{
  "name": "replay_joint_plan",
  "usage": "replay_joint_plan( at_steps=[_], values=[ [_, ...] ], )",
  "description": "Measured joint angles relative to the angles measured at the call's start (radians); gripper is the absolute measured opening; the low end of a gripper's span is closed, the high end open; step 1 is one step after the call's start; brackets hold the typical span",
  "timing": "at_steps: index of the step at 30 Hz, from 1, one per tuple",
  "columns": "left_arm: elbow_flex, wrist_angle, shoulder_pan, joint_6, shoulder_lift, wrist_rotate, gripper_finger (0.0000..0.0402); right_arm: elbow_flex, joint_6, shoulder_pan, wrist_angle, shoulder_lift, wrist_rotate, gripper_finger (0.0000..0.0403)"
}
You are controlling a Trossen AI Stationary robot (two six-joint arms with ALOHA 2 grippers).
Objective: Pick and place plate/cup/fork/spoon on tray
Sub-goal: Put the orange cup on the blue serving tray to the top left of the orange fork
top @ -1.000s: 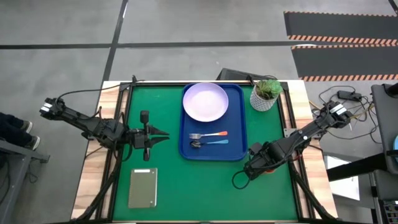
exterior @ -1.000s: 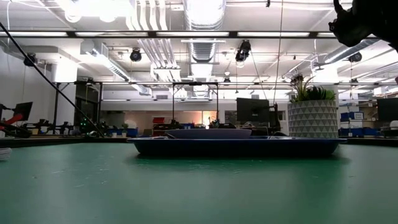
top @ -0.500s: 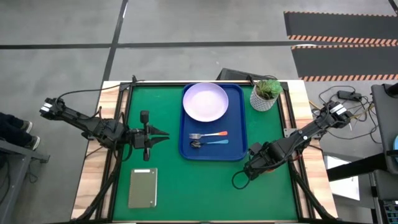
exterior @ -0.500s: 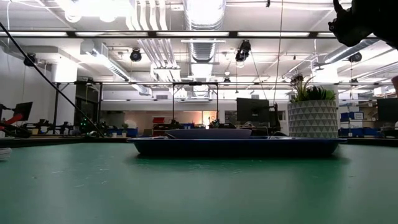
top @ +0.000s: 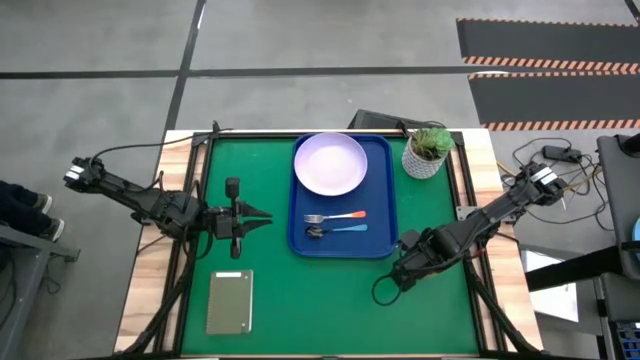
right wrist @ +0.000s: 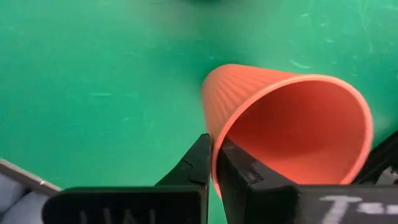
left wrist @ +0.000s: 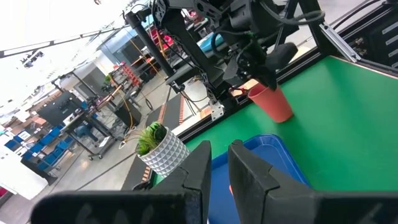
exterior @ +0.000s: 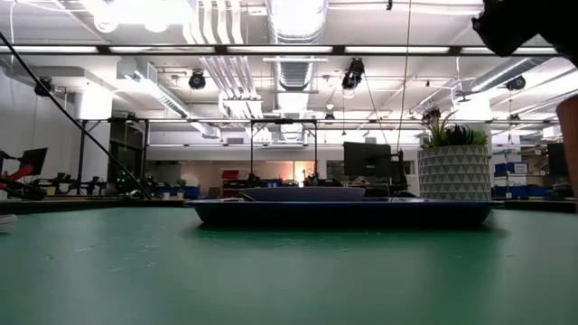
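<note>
The dark blue tray [top: 382, 200] lies at the table's middle. The lavender plate [top: 330, 164] sits in its far half. The orange-handled fork [top: 336, 216] and the blue-handled spoon [top: 338, 230] lie in its near half. My right gripper [top: 400, 272] is off the tray's near right corner, shut on the red-orange cup [right wrist: 292, 124]. The cup also shows in the left wrist view [left wrist: 272, 102] and at the low view's right edge [exterior: 569, 144]. The gripper hides it in the high view. My left gripper [top: 262, 218] is shut and empty, left of the tray. My right gripper holds the cup by its rim [right wrist: 215, 144]. One finger [right wrist: 241, 169] is inside the cup and the other [right wrist: 194, 163] is outside. The fingers slant down from above. The cup hangs tilted below them, clear of the table.
A white pot with a green plant [top: 428, 152] stands right of the tray's far corner. A grey slab [top: 229, 301] lies near the front left. Bare green table shows in front of the tray and between the tray and the right gripper.
The cup in my right gripper has come into the low view at its right edge, where it did not show a second ago. In the high view the gripper has hardly shifted.
</note>
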Motion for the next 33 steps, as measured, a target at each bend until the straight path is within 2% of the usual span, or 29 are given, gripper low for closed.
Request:
replay_joint_plan(
  at_steps=[13, 25, 33],
  values=[
    [0.0, 0.0, 0.0, 0.0, 0.0, 0.0, 0.0036, 0.12, -0.039, 0.0, -0.149, 0.004, 0.022, 0.0008],
    [0.0, 0.0, 0.0, 0.0, 0.0, 0.0, 0.0036, 0.193, -0.091, -0.001, -0.16, 0.007, 0.107, 0.0009],
    [0.0, 0.0, 0.0, 0.002, 0.0, 0.0, 0.0036, 0.277, -0.198, -0.048, -0.21, 0.078, 0.119, 0.0009]
  ],
)
